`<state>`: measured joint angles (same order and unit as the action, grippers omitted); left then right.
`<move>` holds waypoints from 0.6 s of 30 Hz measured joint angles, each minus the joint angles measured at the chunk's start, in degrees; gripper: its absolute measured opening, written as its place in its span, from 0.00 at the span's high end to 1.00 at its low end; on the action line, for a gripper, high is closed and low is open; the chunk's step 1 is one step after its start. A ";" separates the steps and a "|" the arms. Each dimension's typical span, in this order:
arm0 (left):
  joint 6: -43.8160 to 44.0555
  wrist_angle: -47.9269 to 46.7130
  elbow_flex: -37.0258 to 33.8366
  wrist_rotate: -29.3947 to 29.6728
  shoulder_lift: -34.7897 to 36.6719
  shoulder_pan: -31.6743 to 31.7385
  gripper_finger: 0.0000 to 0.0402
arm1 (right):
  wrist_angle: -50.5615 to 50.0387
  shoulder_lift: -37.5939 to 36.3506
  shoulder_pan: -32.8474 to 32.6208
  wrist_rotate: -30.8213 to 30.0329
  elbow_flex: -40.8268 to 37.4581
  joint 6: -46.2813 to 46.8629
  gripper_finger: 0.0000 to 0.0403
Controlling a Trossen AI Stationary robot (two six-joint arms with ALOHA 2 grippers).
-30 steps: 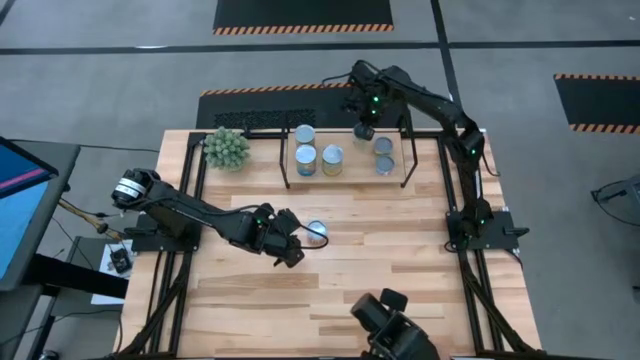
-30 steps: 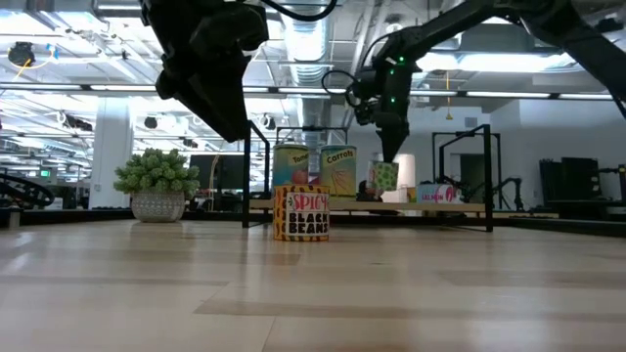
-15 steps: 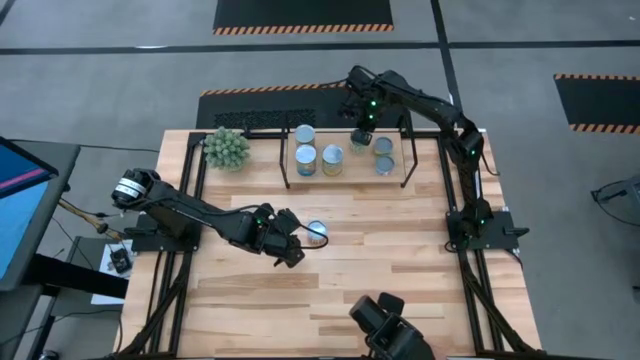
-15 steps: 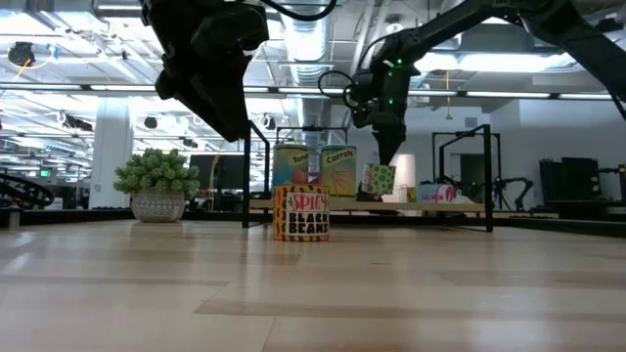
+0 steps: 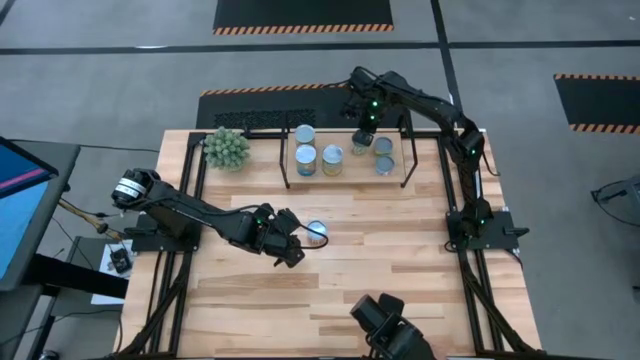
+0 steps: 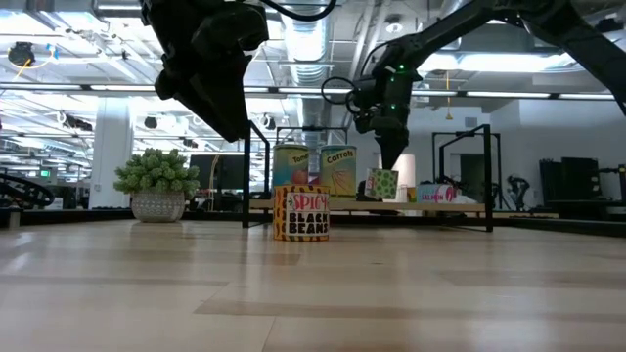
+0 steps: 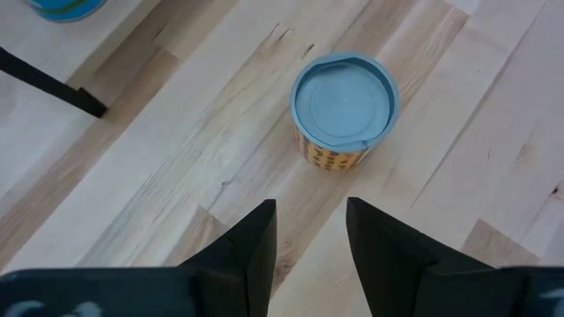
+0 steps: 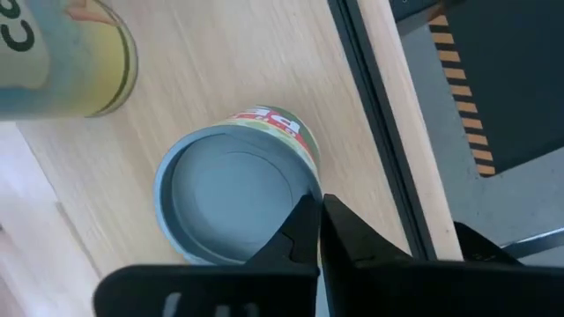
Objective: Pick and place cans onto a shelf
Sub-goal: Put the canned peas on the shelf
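My right gripper [image 5: 361, 133] is over the shelf [image 5: 352, 172], shut on a can with a green label [image 6: 382, 183]. That can stands upright at the shelf board's level [image 6: 440, 206], at its far side. Several more cans [image 5: 332, 158] stand on the board. My left gripper [image 5: 303, 238] is open near the table's middle. A can with a blue-grey top [image 7: 344, 97], labelled black beans [image 6: 301, 212], stands on the table just ahead of its fingers and clear of them. My right gripper pinches the can's top rim [image 8: 308, 195] between its two fingers, at one spot on the edge. The fingers come from above, pointing down. The can is upright below them, its bottom at the shelf board; whether it rests there I cannot tell.
A green spiky ball plant in a pot [image 5: 227, 148] stands at the table's far left, beside the shelf. The shelf's black legs and rails [image 5: 285, 165] frame the board. Bare wood lies toward the table's near edge and right side.
My right gripper has gone down toward the shelf board with the green-labelled can. The can hung higher a second ago, tilted midway, and is now upright at board level.
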<state>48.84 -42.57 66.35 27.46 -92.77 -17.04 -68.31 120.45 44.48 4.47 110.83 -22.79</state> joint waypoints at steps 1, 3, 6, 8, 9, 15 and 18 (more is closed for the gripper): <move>0.04 0.00 0.00 0.00 0.00 0.00 0.68 | 0.04 0.00 -0.08 -0.02 0.00 -0.02 0.96; 0.09 0.00 0.00 -0.02 0.00 0.00 0.68 | 0.10 0.01 -0.10 0.09 0.00 -0.02 0.95; 0.43 0.01 0.00 -0.03 0.00 0.00 0.68 | -0.24 0.00 -0.14 0.24 0.00 -0.04 0.92; 0.53 0.02 0.00 -0.05 0.00 0.00 0.68 | -0.24 0.00 -0.24 0.22 0.00 -0.03 0.90; 0.53 0.03 0.00 -0.07 0.00 0.00 0.68 | -0.26 0.02 -0.27 0.20 0.00 -0.04 0.89; 0.53 0.04 0.00 -0.10 0.00 0.00 0.68 | -0.21 0.00 -0.63 0.22 0.00 -0.22 0.86; 0.53 0.04 0.00 -0.13 0.00 0.00 0.68 | -0.17 0.00 -0.62 0.19 0.00 -0.22 0.84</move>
<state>49.36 -42.52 66.35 27.33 -92.77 -17.04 -68.49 120.44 43.86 4.66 110.83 -23.00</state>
